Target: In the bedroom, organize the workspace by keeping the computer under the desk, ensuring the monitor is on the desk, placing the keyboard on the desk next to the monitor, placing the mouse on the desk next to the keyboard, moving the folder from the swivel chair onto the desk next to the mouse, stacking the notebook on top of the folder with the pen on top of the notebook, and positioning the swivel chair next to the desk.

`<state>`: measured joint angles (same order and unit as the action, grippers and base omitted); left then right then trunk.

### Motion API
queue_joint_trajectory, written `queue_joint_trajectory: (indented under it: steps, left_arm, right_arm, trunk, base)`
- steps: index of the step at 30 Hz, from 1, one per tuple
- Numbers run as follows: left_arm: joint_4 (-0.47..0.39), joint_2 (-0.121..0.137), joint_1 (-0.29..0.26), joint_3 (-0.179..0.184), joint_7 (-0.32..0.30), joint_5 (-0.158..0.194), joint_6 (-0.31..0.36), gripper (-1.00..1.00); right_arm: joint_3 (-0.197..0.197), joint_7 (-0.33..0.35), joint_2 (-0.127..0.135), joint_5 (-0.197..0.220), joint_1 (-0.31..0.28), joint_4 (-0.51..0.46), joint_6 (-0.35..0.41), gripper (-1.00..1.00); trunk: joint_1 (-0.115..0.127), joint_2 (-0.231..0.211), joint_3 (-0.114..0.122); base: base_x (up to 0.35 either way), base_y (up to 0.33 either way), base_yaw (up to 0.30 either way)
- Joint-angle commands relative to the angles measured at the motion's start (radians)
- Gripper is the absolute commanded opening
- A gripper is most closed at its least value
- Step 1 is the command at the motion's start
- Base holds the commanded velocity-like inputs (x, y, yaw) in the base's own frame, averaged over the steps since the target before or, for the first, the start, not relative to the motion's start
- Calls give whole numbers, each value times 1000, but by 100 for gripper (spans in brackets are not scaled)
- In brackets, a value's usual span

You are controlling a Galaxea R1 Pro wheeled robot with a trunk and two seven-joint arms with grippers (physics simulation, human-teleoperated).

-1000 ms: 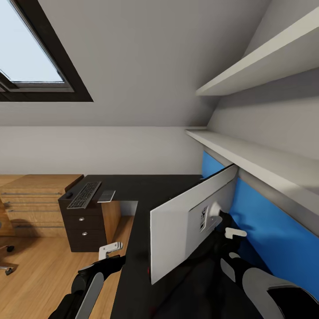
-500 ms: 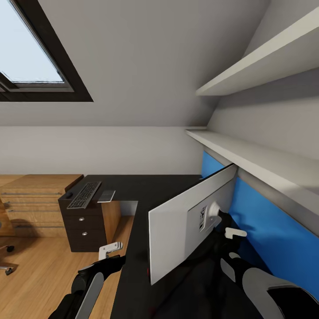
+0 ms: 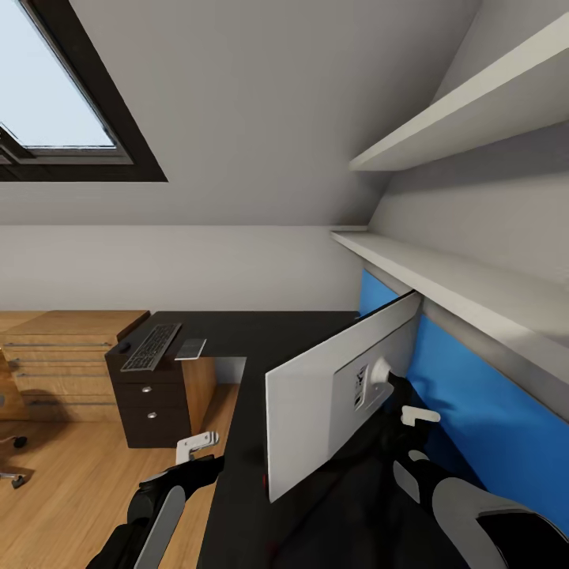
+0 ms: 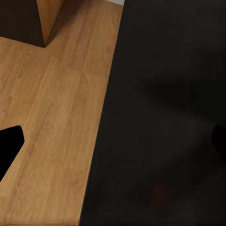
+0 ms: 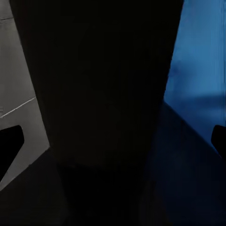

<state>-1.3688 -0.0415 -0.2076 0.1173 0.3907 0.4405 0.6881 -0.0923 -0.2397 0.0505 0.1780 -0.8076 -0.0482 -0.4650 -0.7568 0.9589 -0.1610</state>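
Observation:
The monitor stands on the black desk with its grey back turned toward me. My right gripper is open behind it, and the dark monitor stand sits between its spread fingers. The monitor's grey back panel lies beside it. My left gripper is open and empty at the desk's front edge, over the desk top and the wood floor. The keyboard lies at the far left end, with a small dark mouse-like object and a flat grey item beside it.
A dark drawer unit stands under the desk's far left end, with a wooden dresser beyond it. A blue wall panel and two white shelves run along the right. A chair base pokes in at the left edge.
The monitor's near edge has swung slightly to the left. The view itself has shifted a touch. Both arms look unmoved.

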Motion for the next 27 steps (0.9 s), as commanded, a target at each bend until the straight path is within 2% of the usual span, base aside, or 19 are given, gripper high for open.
queue_joint_trajectory:
  steps: [1, 27]
  left_arm:
    - [-1, 0, -1, 1, 10, 10, 2, 100]
    - [-1, 0, -1, 1, 9, 10, 2, 100]
  right_arm:
    - [-9, -2, 0, 9, -1, 1, -3, 100]
    - [-9, -1, 0, 9, -1, 1, -3, 100]
  trunk:
    - [0, 1, -2]
    - [0, 1, -2]
  base:
    - [-197, 0, 0]
    - [-319, 15, 0]
